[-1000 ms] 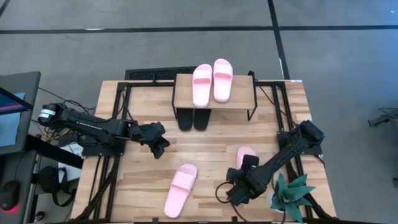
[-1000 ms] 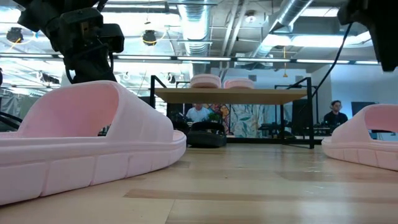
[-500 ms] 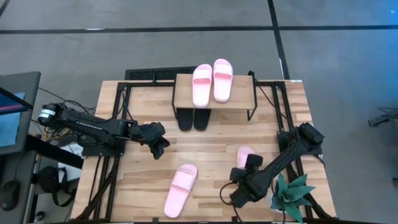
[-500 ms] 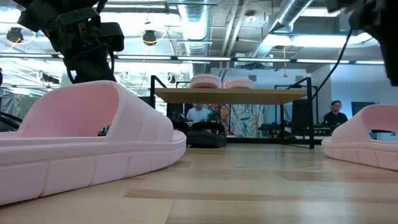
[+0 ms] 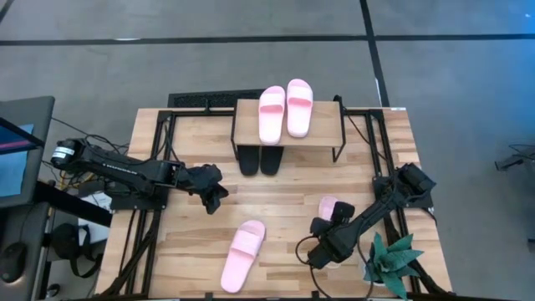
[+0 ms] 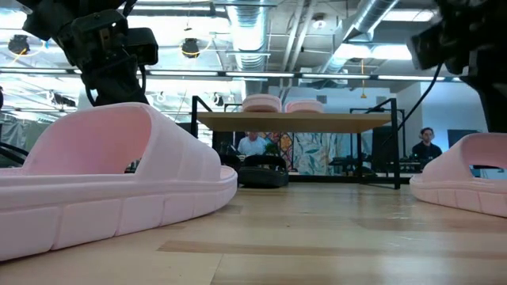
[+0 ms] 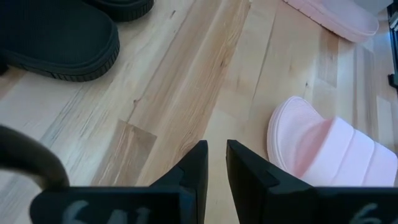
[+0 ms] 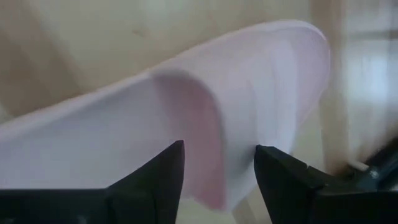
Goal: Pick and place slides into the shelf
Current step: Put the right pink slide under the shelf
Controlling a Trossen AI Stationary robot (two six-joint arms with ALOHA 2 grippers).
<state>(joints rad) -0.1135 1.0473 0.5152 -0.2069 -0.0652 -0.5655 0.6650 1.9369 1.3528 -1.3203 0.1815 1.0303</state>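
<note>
Two pink slides (image 5: 285,110) fill the shelf (image 5: 244,130) top; right end effector (image 8: 217,168) gapes astride another slide's (image 8: 186,124) strap.

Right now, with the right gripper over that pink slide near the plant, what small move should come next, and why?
Probably lower the right gripper and close on the pink slide: its open fingers already straddle the strap, and the slide lies on the table, off the shelf.

Both arms are black and jointed, with thin black cables looping beside them. The left arm (image 5: 125,170) has a silver ring at its base; its fingers (image 7: 194,171) are flat, dark and angular.
</note>
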